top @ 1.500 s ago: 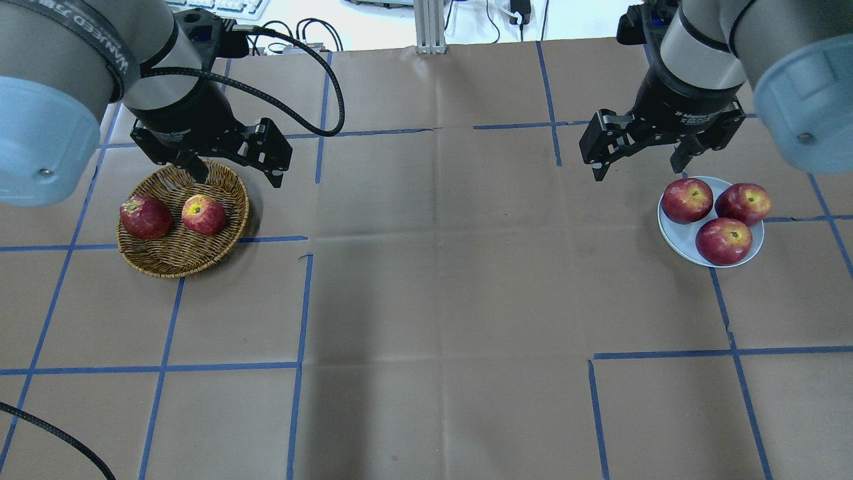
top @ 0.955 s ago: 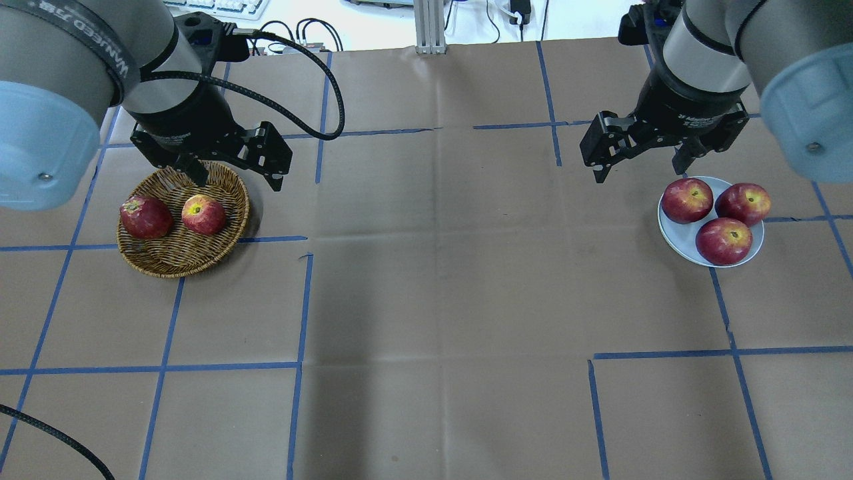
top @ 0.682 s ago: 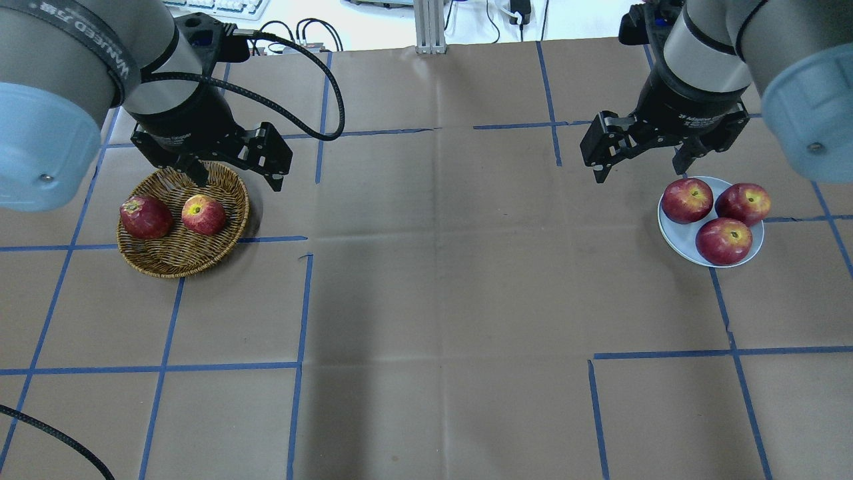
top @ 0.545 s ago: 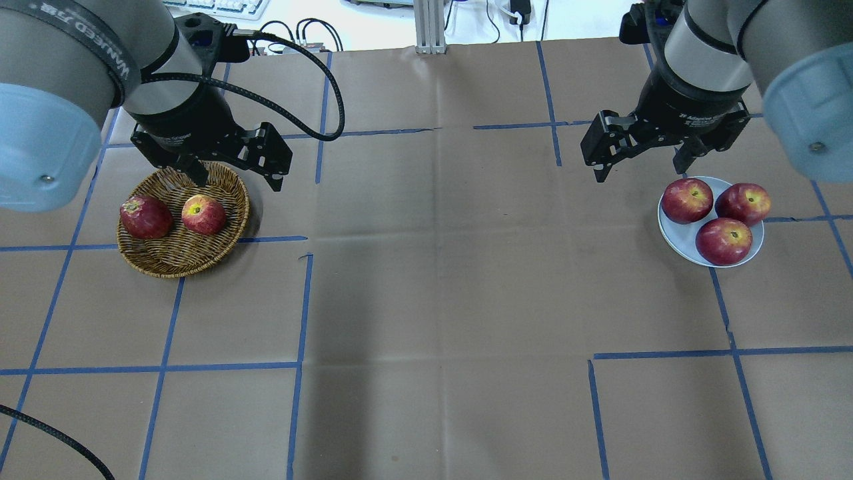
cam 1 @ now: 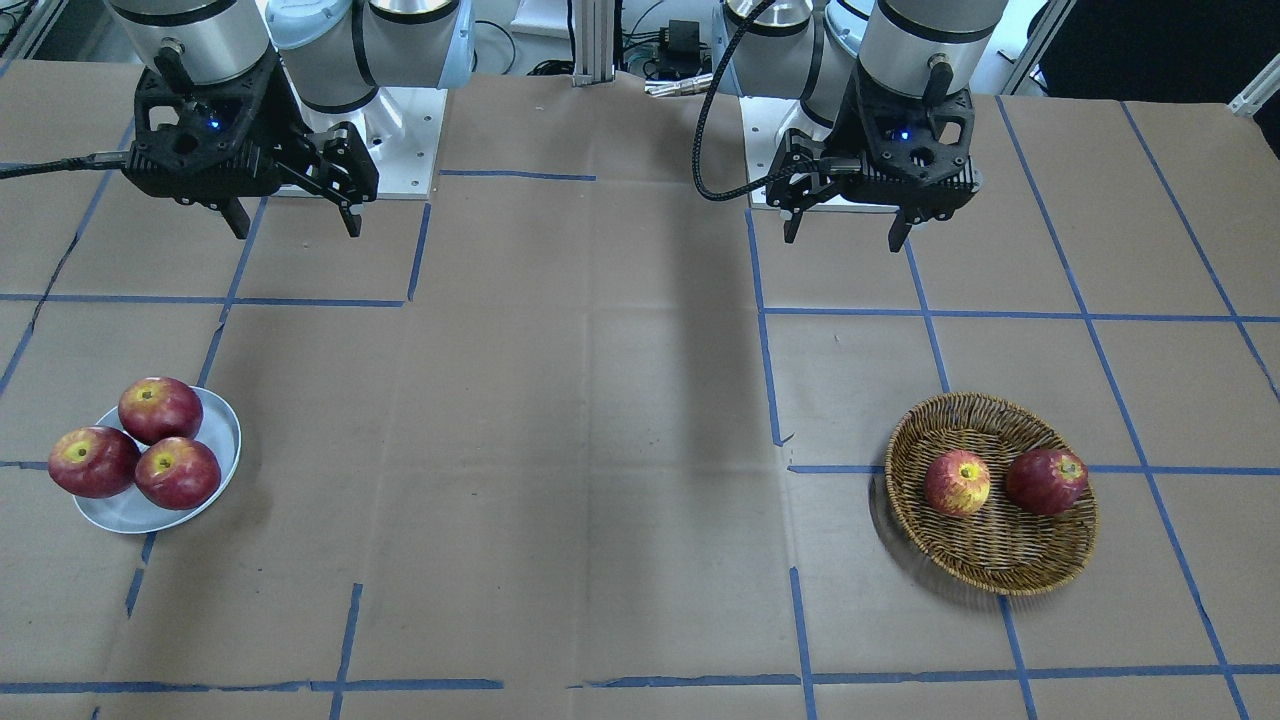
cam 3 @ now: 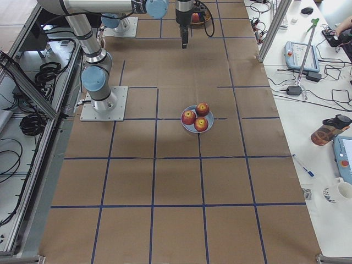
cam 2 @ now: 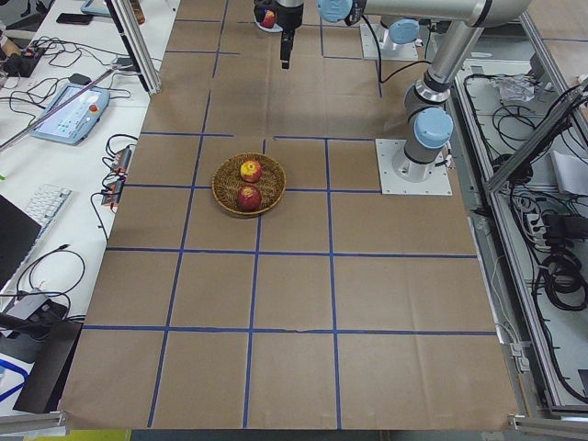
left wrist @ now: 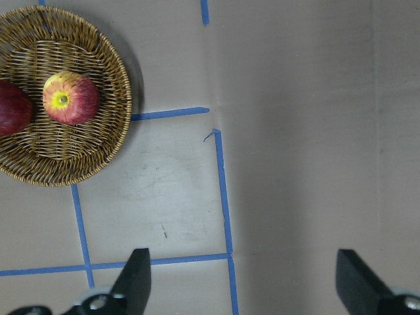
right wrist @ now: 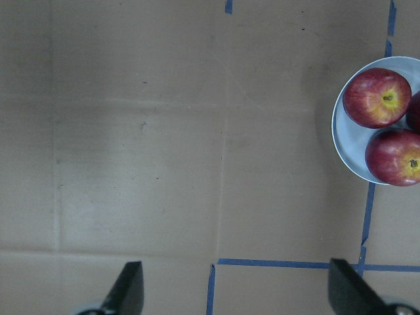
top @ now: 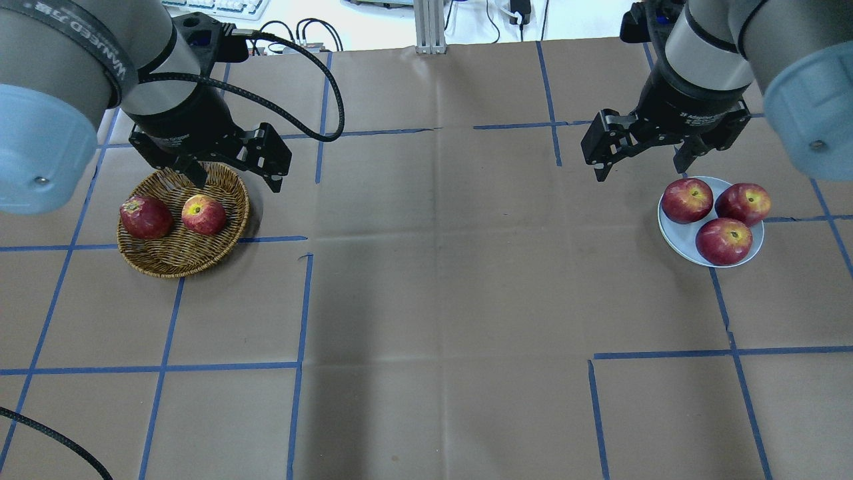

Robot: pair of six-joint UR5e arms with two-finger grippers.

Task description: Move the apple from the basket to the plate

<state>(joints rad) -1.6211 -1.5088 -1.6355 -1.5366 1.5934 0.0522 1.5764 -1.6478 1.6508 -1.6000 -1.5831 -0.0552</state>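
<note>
The apple (top: 203, 215), light red with a yellow stem hollow, lies in the wicker basket (top: 180, 267) beside a dark red apple (top: 146, 217). It also shows in the front view (cam 1: 957, 482) and in the left wrist view (left wrist: 70, 98). My left gripper (top: 238, 181) is open and empty, raised above the basket's far right rim. The grey-blue plate (top: 676, 247) at the right holds three red apples. My right gripper (top: 640, 170) is open and empty, raised just beyond the plate's far left side.
The table is covered in brown paper with blue tape lines. The three apples (top: 723, 240) fill most of the plate, with some bare plate at its near left (right wrist: 344, 151). Cables and a keyboard lie beyond the far edge.
The right gripper has barely shifted. The left gripper has barely shifted. Both stay open, and the apples have not moved.
</note>
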